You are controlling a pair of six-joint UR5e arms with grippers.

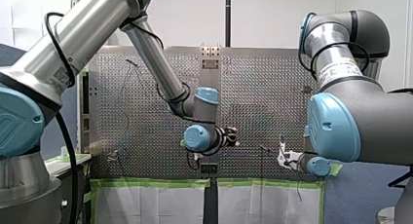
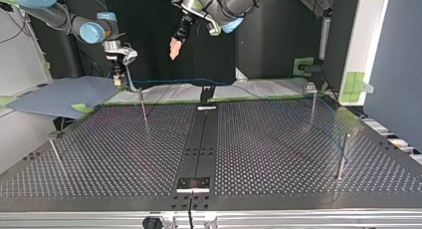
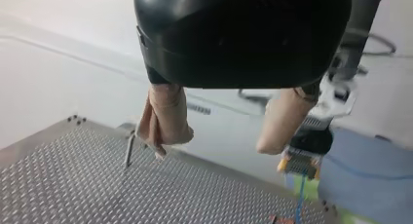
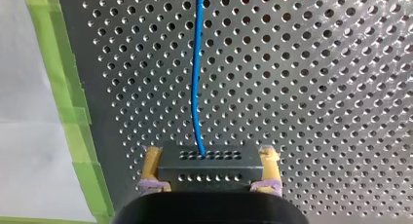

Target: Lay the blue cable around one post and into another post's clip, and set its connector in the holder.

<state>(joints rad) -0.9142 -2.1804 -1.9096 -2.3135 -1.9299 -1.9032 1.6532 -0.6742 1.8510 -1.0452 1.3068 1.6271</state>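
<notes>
I'm clamping the connector (image 4: 209, 174) in my right gripper (image 4: 210, 160), blue cable (image 4: 196, 78) trailing ahead of it; my left gripper (image 3: 219, 143) is hanging wide

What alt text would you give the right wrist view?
My right gripper is shut on a black rectangular connector, yellow-padded fingers at its two ends. A thin blue cable runs from it straight ahead over the perforated metal table, green tape lining the table's edge.
</notes>
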